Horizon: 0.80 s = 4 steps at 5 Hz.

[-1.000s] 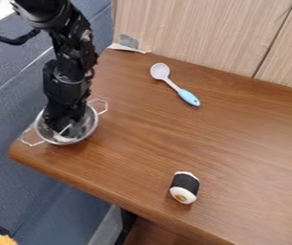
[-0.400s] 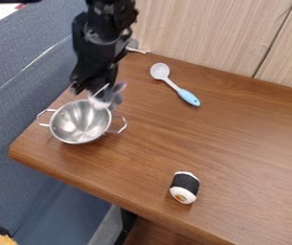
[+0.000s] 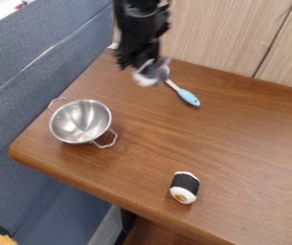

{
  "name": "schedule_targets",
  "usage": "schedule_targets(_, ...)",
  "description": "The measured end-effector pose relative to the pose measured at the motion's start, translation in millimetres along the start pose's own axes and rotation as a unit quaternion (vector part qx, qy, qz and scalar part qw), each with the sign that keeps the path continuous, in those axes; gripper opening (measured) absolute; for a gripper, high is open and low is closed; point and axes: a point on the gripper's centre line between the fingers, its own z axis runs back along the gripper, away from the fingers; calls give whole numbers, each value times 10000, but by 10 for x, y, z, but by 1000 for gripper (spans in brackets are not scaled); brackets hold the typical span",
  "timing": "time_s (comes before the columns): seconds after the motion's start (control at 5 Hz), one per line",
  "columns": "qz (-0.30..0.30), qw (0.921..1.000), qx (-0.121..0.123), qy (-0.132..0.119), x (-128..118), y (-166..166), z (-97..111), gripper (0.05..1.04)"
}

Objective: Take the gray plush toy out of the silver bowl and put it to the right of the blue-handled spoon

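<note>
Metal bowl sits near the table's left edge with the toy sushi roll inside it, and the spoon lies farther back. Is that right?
No, the camera view shows the toy sushi roll outside the metal bowl, on the tabletop. The bowl is near the left edge, and the spoon lies farther back.

1 camera, fairly near, looks down at a slant onto the wooden table (image 3: 257,153).

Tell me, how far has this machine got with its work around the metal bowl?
Done, it seems: the gripper has come away from the metal bowl, which has turned and stands on the table.
In hand: the gripper is by the spoon; I can't tell whether it holds anything.
Left: not certain; the spoon and the sushi roll both lie outside the bowl.
</note>
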Motion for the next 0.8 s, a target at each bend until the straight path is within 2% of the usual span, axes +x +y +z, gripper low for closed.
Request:
schedule_targets(0.2,-240,9991,-204,269,-233,-393,-168,222)
schedule_targets(0.4,-387,9980,-284,420,-371,-639,-419,222)
schedule_targets(0.8,-513,9949,-440,744,-521,-872,-915,222)
